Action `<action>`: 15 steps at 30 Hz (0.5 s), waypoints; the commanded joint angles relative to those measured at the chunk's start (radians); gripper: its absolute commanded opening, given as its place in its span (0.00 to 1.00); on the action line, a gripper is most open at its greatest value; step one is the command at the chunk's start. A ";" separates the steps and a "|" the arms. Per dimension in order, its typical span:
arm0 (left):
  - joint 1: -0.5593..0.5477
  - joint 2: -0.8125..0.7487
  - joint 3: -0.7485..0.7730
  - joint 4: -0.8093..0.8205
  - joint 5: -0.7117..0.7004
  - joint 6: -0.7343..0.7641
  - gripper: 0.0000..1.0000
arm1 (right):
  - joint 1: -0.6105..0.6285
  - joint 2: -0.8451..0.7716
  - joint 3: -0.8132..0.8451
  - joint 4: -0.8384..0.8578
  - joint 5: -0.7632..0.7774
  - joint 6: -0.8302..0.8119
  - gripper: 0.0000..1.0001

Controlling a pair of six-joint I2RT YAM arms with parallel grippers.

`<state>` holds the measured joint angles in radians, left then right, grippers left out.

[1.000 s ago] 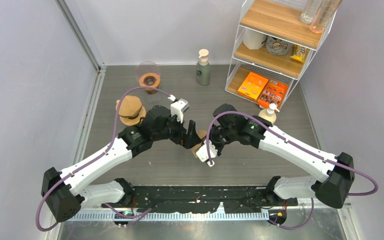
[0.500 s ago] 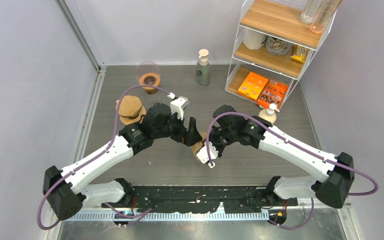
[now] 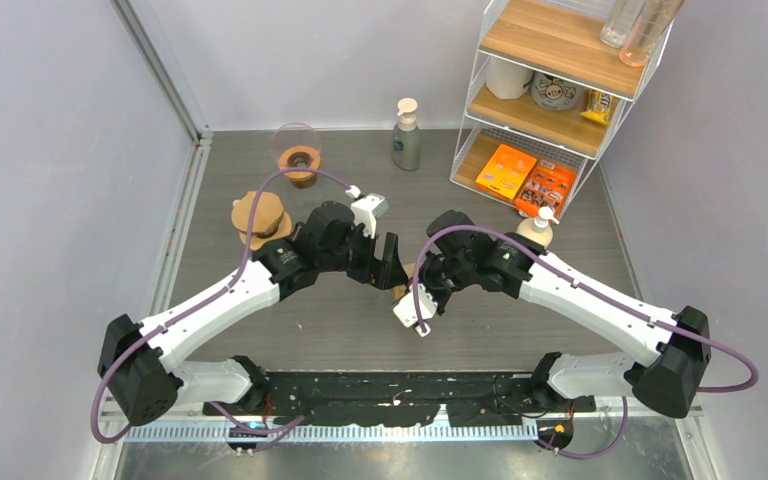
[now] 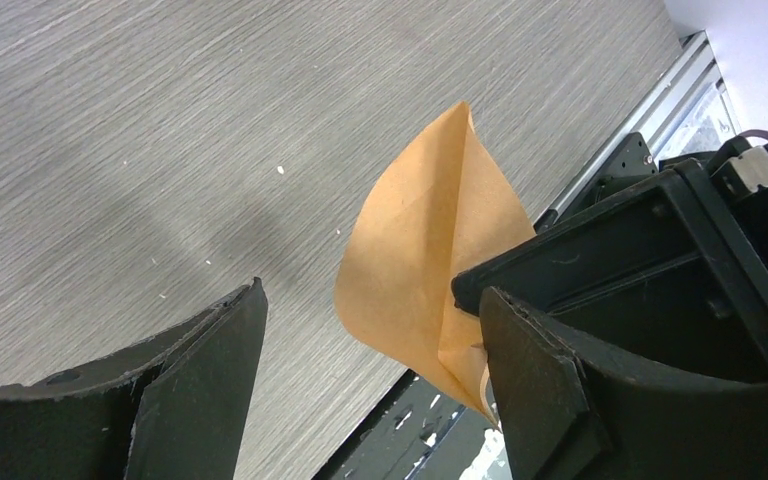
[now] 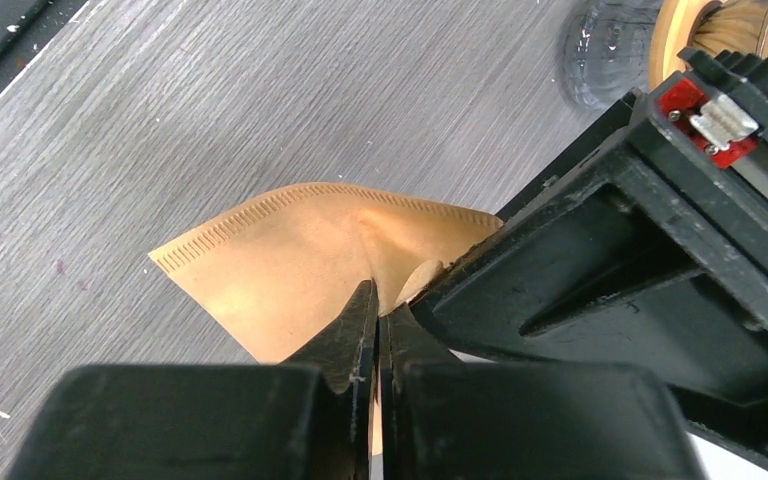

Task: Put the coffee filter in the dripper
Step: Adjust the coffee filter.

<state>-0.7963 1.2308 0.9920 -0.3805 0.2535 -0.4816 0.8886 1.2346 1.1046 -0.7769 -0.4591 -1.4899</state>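
Filter (image 4: 430, 250) hangs pinched tight in my right gripper (image 5: 378, 330) above the table (image 4: 110, 120). My left gripper (image 4: 370, 300) straddles it wide open, holding nothing. If that one closes off-centre, I could crumple or tear the paper.

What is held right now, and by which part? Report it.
The right gripper pinches the coffee filter by an edge; the open left gripper straddles it but grips nothing.

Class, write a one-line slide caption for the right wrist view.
Right gripper pinches the brown coffee filter above the grey table, open left gripper straddling it.
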 commanded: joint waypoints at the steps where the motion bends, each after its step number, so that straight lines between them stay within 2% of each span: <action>1: 0.003 -0.025 0.032 -0.055 -0.036 0.001 0.83 | 0.006 -0.040 0.001 0.047 0.031 0.007 0.05; 10: 0.012 -0.064 0.044 -0.084 -0.089 -0.057 0.85 | 0.007 -0.053 -0.006 0.029 0.030 -0.010 0.05; 15: 0.059 -0.120 0.000 -0.032 -0.104 -0.109 0.85 | 0.009 -0.055 -0.009 0.026 0.027 -0.010 0.05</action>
<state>-0.7773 1.1732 0.9981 -0.4458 0.1825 -0.5430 0.8894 1.2140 1.0969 -0.7647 -0.4316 -1.4906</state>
